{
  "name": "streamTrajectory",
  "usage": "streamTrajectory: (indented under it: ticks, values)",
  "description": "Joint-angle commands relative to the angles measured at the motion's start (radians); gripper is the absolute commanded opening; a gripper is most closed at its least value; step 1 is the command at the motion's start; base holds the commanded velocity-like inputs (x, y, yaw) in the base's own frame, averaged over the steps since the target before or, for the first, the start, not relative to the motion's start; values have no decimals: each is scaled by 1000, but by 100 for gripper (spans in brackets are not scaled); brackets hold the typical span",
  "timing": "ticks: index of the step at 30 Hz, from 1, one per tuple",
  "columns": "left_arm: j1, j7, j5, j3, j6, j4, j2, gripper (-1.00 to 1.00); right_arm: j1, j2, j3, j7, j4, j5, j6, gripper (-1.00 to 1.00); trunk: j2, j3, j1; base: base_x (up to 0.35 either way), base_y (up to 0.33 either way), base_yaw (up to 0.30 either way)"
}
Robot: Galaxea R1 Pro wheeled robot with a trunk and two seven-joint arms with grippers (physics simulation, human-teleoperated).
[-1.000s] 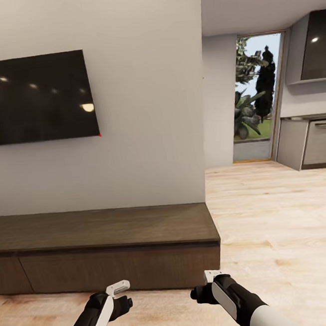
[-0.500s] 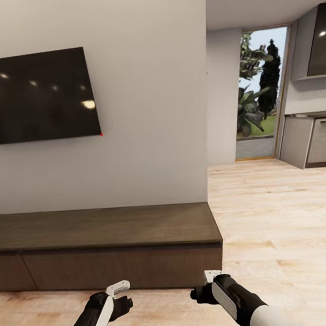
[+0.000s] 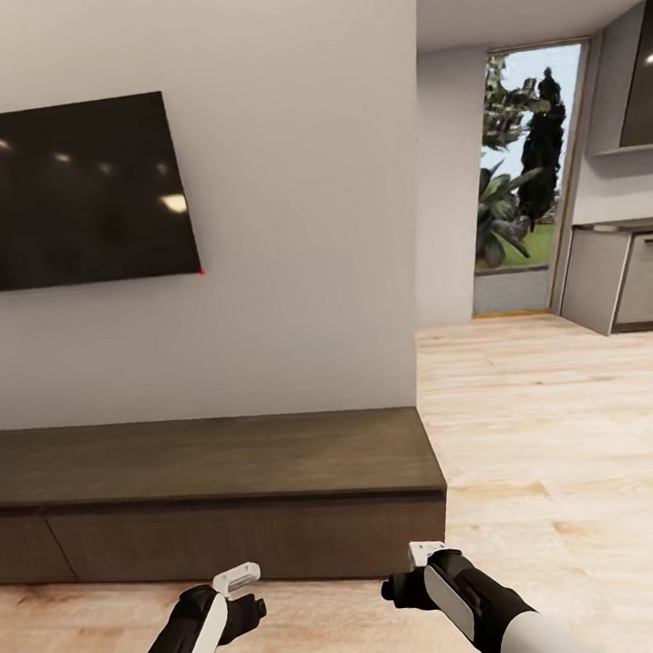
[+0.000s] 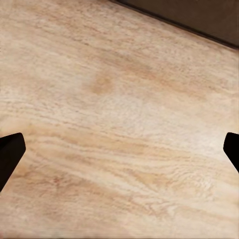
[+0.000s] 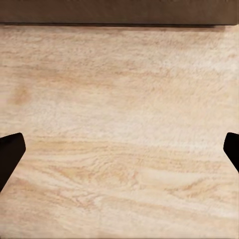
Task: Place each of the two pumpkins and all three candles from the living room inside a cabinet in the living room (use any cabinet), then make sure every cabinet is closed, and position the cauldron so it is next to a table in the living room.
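The cabinet (image 3: 214, 499) sits under the television (image 3: 66, 193), its fronts all flush and shut, top bare. My left claw (image 4: 119, 149) and right claw (image 5: 119, 149) hang wide and empty over the floor (image 3: 560, 443) before the cabinet.

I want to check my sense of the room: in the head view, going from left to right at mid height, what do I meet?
Wall-mounted television → grey wall → glass door with plants outside → grey kitchen counter.
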Motion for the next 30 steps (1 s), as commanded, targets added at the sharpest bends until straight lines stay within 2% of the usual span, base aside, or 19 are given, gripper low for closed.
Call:
streamTrajectory:
  ticks: [1,30]
  values:
    - [0,7,11,3,4,-2,-1,100,-1,-1,8,-9,-2,-11,3,100,7,0,-4,0,0,0]
    - [0,7,12,4,4,5,2,100,-1,-1,8,-9,-2,-10,3,100,210,44,-115,0,0,0]
